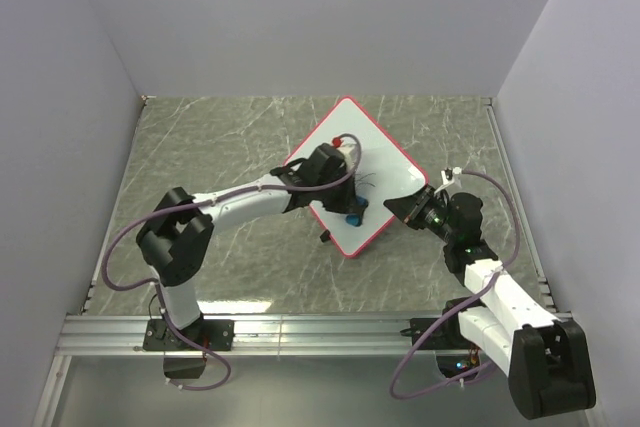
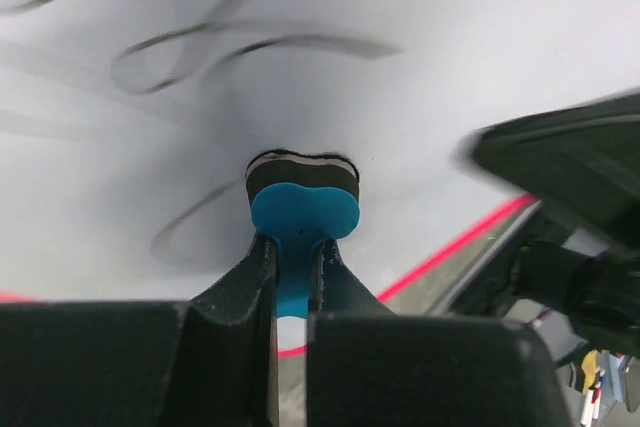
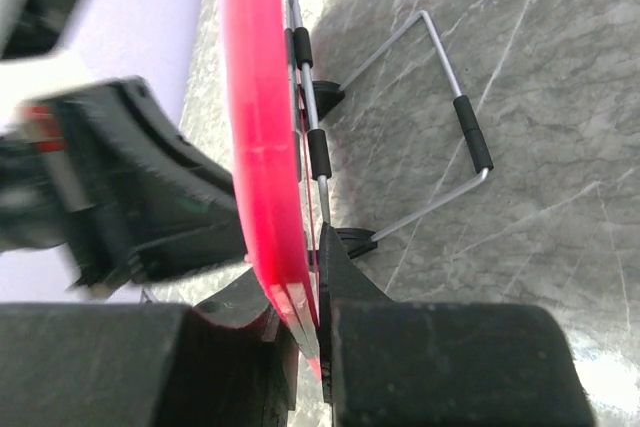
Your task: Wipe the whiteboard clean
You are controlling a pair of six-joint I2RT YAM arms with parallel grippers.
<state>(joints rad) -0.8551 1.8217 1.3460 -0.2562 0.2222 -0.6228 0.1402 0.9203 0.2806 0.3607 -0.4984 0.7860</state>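
Observation:
The whiteboard [image 1: 370, 162], white with a red-pink rim, lies diamond-wise on the table in the top view. Black scribbles [image 2: 200, 47] cross its surface. My left gripper [image 2: 290, 267] is shut on the handle of a small blue eraser [image 2: 303, 209], whose dark felt pad presses on the board near its near corner [image 1: 355, 215]. My right gripper [image 3: 305, 292] is shut on the board's red rim [image 3: 255, 127] at its right edge [image 1: 410, 205]. The board's wire stand [image 3: 440, 107] shows behind it in the right wrist view.
The table is grey marble [image 1: 220, 147] with purple walls on three sides and a metal rail [image 1: 300, 327] at the near edge. A small red part shows on my left wrist.

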